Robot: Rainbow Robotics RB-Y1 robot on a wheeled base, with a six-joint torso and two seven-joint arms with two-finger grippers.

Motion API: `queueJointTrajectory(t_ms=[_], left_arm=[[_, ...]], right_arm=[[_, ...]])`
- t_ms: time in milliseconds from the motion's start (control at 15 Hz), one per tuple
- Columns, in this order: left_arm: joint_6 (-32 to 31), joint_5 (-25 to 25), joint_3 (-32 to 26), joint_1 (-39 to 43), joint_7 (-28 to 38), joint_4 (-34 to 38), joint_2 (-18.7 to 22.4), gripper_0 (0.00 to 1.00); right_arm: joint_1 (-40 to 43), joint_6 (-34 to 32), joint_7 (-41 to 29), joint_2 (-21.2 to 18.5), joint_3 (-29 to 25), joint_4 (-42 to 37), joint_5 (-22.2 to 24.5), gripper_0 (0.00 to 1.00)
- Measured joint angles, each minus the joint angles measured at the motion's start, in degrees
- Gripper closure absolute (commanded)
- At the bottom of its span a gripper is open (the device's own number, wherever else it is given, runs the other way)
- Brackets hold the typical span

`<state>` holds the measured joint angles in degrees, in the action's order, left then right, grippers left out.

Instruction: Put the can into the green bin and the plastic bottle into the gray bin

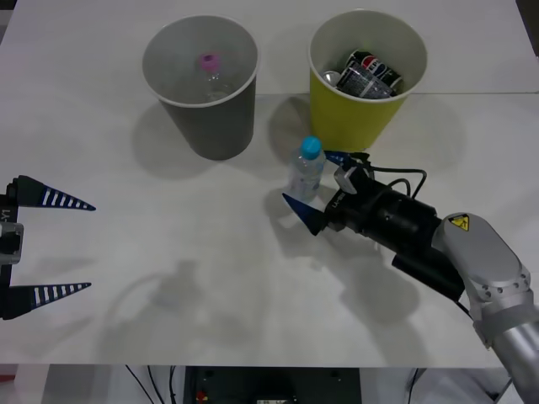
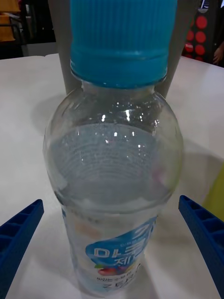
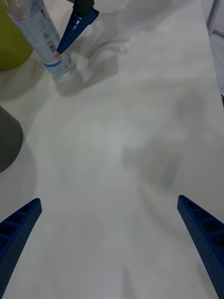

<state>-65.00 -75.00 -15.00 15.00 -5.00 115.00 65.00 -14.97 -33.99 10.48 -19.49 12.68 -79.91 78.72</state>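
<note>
Two arms are in view, and we find only the right one engaged. The right gripper [image 1: 323, 192] is spread wide, with the plastic bottle [image 1: 306, 169] standing upright between its fingers; in the right wrist view the bottle [image 2: 114, 159] sits squarely between the two fingertips, with a gap showing on either side, so we judge nothing is pinched yet. The bottle's long axis is vertical, cap up, and the gripper approaches it level with the surface [image 1: 210, 286], at label height. The bottle stands just in front of the green bin [image 1: 365, 80], which already holds cans, and to the right of the gray bin [image 1: 202, 84], which holds a pink-capped bottle.

The relation that governs the coming move: the bottle lies directly ahead of the right gripper and inside its span, so closing should suffice, with no sideways correction. The gray bin lies away to the robot's left of the bottle, further off than the green one, so the carry must pass leftward and rise above its rim.

The left gripper [image 1: 50, 244] waits at the left edge of the surface, fingers spread, well apart from the bottle.
</note>
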Motion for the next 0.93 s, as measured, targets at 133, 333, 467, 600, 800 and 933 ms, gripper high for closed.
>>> queueJointTrajectory(t_ms=[133,333,467,600,800,933], left_arm=[[0.0,0.0,0.0,0.0,0.0,0.0,0.0,0.0],[0.0,0.0,0.0,0.0,0.0,0.0,0.0,0.0],[0.0,0.0,0.0,0.0,0.0,0.0,0.0,0.0],[0.0,0.0,0.0,0.0,0.0,0.0,0.0,0.0],[0.0,0.0,0.0,0.0,0.0,0.0,0.0,0.0],[0.0,0.0,0.0,0.0,0.0,0.0,0.0,0.0]], right_arm=[[-1.64,-0.22,0.34,0.82,0.07,2.33,0.03,0.0],[-2.05,-0.2,0.41,1.2,0.07,2.66,0.03,0.71],[-2.02,-0.25,0.06,1.21,0.07,2.66,0.03,1.0],[-2.07,-0.26,-0.31,1.21,0.07,2.66,0.03,1.0],[-2.01,-0.26,-0.73,1.15,0.07,2.66,0.03,1.0],[-2.01,-0.41,-1.1,1.07,0.07,2.66,-0.04,1.0]])
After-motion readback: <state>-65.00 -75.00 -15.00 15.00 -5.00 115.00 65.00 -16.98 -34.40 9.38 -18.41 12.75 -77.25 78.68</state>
